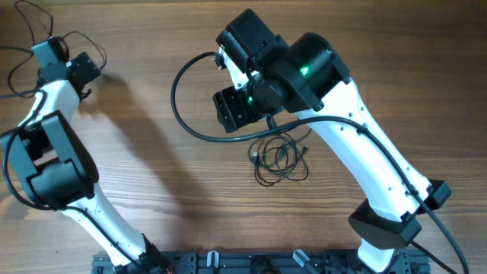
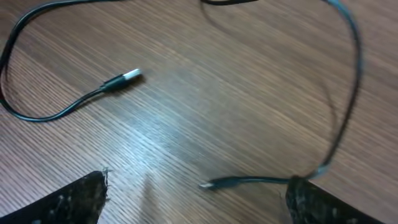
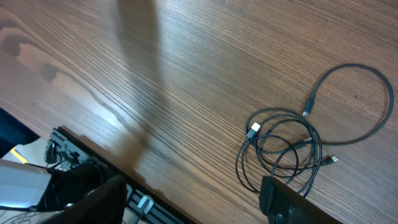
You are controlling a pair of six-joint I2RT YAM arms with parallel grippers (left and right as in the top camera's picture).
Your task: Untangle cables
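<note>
Bundle (image 1: 278,157) noted on the counter (image 1: 152,164), mid-field. It is a loose coil of thin black cables with several crossings. In the right wrist view one larger loop (image 3: 352,66) is seen thrown out from the coil, on the side away from the fingers. No true long axis is found. The coil is roughly round, and the stray loop gives its only direction.

Right gripper (image 3: 189,193): jaws spread wide, nothing held. The bundle is not between the fingers. It lies off to one side, just beside the finger (image 3: 292,202) at the lower right of the wrist view. From overhead the coil is seen just beside the gripper, toward the robot's base, with part of it close under the right arm.

Left gripper (image 2: 198,198): also spread, nothing clamped. It is moving at the far left corner, well apart from the bundle. A separate loose cable (image 2: 356,68) is laid there. Its small plug (image 2: 214,183) lies between the fingers. Contact with the right-hand finger in that view cannot be confirmed. A silver plug (image 2: 127,77) lies farther out. Whether it belongs to the same cable cannot be told.

Judgement: the right arm is much the nearer. A sideways shift toward the coil is called for before any closing. The stray loop is judged the easiest purchase.
</note>
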